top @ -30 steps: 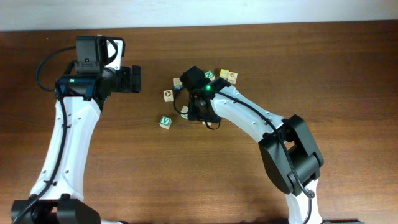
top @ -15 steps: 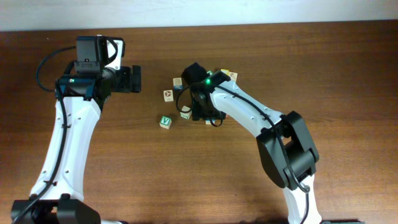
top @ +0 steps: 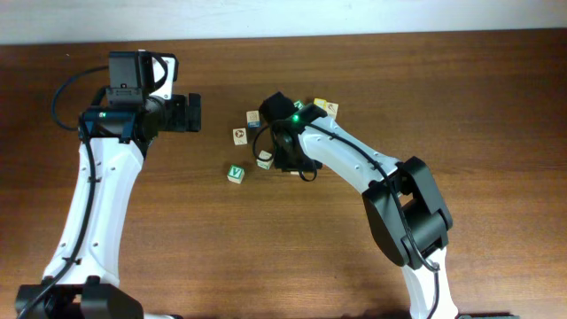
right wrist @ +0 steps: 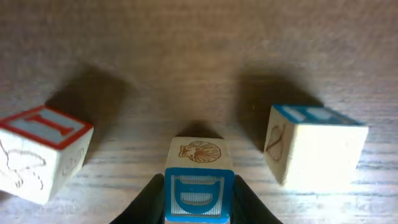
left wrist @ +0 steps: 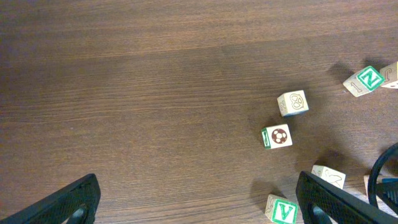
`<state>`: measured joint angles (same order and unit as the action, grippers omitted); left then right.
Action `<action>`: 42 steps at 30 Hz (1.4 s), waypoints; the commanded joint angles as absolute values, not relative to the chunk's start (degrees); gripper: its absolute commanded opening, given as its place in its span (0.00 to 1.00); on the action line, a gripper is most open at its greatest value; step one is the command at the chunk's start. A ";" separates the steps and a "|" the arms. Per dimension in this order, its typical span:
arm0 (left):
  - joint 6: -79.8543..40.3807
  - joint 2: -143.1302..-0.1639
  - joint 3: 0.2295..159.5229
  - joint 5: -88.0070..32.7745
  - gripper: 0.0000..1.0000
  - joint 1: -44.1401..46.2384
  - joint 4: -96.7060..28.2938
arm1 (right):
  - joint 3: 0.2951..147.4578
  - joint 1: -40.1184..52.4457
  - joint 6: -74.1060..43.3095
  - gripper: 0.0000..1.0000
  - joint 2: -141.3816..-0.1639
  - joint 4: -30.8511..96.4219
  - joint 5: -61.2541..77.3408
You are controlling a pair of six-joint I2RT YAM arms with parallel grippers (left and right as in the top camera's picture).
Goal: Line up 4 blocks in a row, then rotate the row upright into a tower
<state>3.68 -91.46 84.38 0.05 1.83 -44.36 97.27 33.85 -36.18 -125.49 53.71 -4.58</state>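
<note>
Your brown wooden desk [top: 478, 106] carries everything here. The left arm [top: 99, 190] runs up the desk's left side and bends inward. The right arm [top: 354, 168] stretches from the lower right to the cluster of blocks near the middle.

The left gripper [top: 190, 112] hangs released with its jaws spread wide, well apart from the blocks. The right gripper [right wrist: 199, 202] is down among the blocks. Your wrist camera shows its fingers [right wrist: 154, 199] clenched on the blue-faced block [right wrist: 199, 186], one against each side. From this angle you cannot tell whether that block rests on the desk or is slightly raised. It shows a brown shell picture on its upper face.

On the left of that view sits the red-faced block [right wrist: 43, 149], turned at an angle to the held one. On the right sits a blue-topped block [right wrist: 317, 146]. Both are near the held block but apart from it.

From overhead, the green V block [top: 236, 174] lies alone at the lower left of the cluster. The green N block [left wrist: 365, 81] sits at the far side, just beside the yellow-faced block [top: 320, 105]. The block with the brown round mark [top: 240, 136] stands between the left gripper and the right arm's wrist.
</note>
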 commanded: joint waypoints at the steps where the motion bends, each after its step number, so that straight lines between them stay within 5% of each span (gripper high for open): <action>1: 4.43 -91.61 85.76 0.25 0.99 1.76 -44.27 | 97.34 30.85 -34.98 0.26 -126.78 52.21 -6.72; 18: 4.43 -91.61 85.76 0.25 0.99 1.76 -44.29 | 97.43 26.76 -39.77 0.28 -126.78 56.99 -1.87; 23: 4.40 -91.61 85.76 0.25 0.99 1.76 -44.27 | 99.72 25.96 -39.38 0.53 -126.74 57.91 -1.32; 30: 4.43 -91.61 85.76 0.25 0.99 1.76 -44.27 | 114.78 24.53 -39.27 0.53 -124.31 75.29 -6.59; 32: 4.43 -91.61 85.76 0.25 0.99 1.76 -44.27 | 113.06 20.80 -39.24 0.24 -124.46 78.37 -7.79; 35: 4.40 -91.61 85.76 0.25 0.99 1.76 -44.27 | 107.66 16.69 -37.71 0.06 -124.46 78.22 -7.79; 42: 4.43 -91.61 85.76 0.25 0.99 1.76 -44.27 | 96.38 15.29 -30.44 0.05 -124.46 67.20 1.87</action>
